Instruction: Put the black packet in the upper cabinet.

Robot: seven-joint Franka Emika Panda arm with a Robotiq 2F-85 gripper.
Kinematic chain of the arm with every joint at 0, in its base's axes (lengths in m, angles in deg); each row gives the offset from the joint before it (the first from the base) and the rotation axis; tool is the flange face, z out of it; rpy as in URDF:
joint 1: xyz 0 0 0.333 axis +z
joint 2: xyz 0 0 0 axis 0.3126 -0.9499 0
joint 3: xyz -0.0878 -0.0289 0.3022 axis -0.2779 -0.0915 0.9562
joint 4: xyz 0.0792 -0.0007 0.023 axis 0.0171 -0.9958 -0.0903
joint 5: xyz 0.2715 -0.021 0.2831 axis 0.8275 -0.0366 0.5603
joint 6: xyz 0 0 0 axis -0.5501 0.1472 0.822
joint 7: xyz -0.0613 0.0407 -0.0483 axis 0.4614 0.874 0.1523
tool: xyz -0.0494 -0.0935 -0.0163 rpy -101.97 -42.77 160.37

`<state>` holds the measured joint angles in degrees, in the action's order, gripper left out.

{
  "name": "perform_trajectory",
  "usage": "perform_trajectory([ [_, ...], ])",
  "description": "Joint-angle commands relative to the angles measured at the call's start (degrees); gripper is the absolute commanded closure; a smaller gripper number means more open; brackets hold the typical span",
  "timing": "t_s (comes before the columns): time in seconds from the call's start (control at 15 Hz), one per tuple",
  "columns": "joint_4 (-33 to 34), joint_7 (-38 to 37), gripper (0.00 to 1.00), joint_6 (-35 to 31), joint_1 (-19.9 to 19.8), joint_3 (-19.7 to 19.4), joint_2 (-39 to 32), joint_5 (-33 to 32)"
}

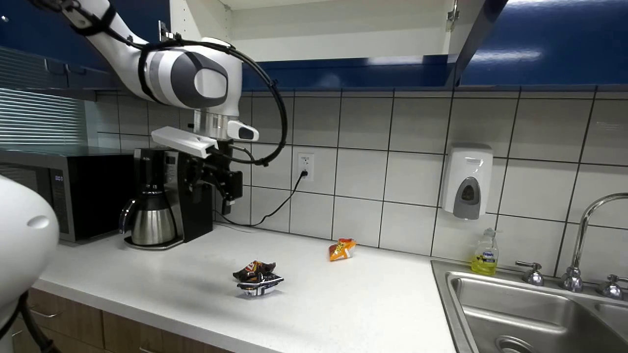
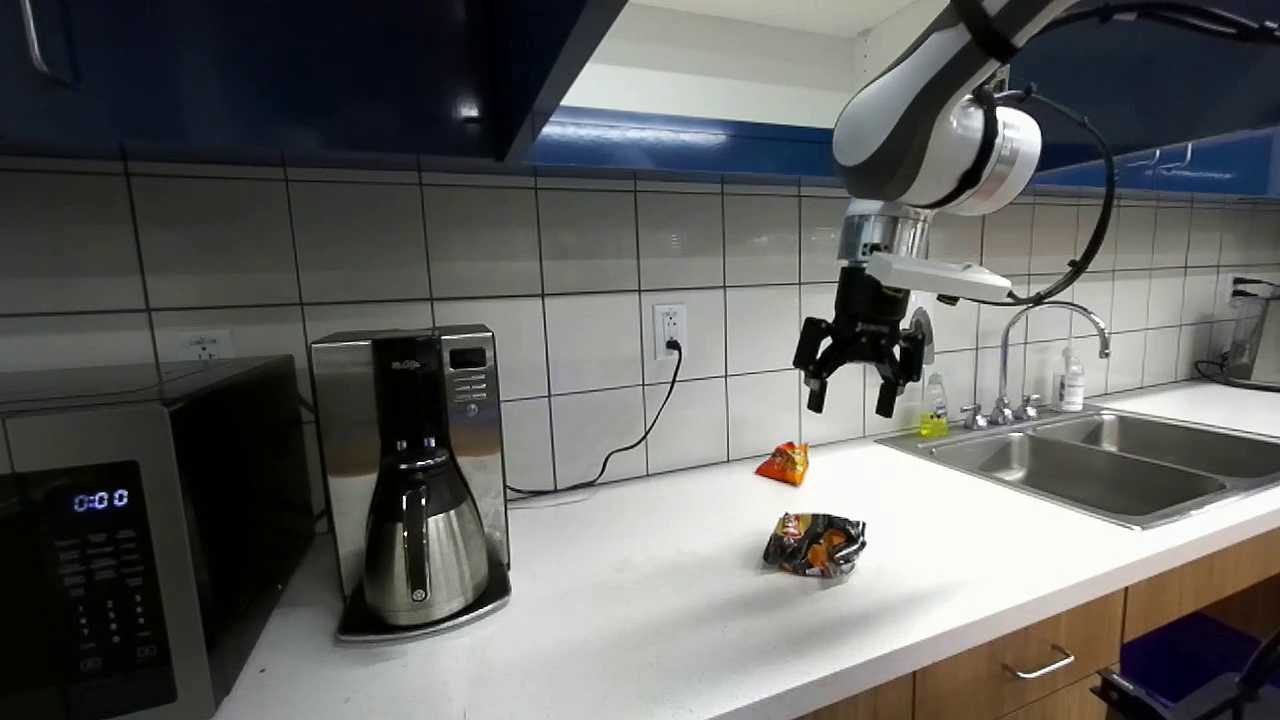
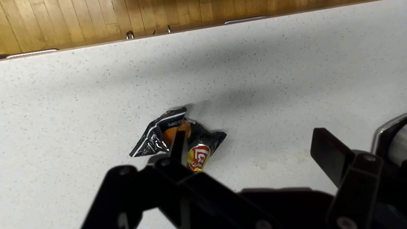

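Note:
The black packet, a crumpled chip bag with a red and yellow logo, lies on the white counter in both exterior views [image 1: 257, 279] [image 2: 815, 546]. It also shows in the wrist view [image 3: 200, 156], partly hidden behind one finger. My gripper [image 2: 851, 398] is open and empty, well above the counter and pointing down. In the wrist view the gripper [image 3: 250, 136] has its fingers wide apart, with counter and part of the black packet showing between them. The upper cabinet [image 1: 338, 37] is open above the tiled wall. Its pale inside also shows in an exterior view [image 2: 700, 60], partly behind the arm.
An orange packet [image 1: 342, 249] lies near the wall. A coffee maker [image 2: 420, 480] and a microwave [image 2: 100, 540] stand at one end of the counter [image 1: 196, 284]. A sink [image 1: 520, 314], soap bottle [image 1: 485, 252] and wall dispenser [image 1: 468, 181] are at the other. A cord [image 2: 640, 420] runs along the wall.

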<state>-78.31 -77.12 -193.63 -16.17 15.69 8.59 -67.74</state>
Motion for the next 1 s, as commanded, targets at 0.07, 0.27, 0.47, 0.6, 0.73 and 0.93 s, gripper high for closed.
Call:
perform_trajectory([
  [0.07,1.4,5.1,0.0,-5.1,-0.9,-1.9,-7.1,-0.1],
  [0.27,2.4,9.2,0.0,-8.1,-0.5,-3.4,-11.7,0.9],
  [0.47,4.5,13.5,0.0,-10.5,-0.2,-4.3,-16.9,2.1],
  [0.6,6.6,16.3,0.0,-11.6,-0.4,-4.4,-20.6,2.8],
  [0.73,9.3,19.2,0.0,-11.7,-0.7,-4.1,-24.3,3.9],
  [0.93,13.5,22.8,0.0,-11.3,-1.5,-3.0,-29.6,4.6],
])
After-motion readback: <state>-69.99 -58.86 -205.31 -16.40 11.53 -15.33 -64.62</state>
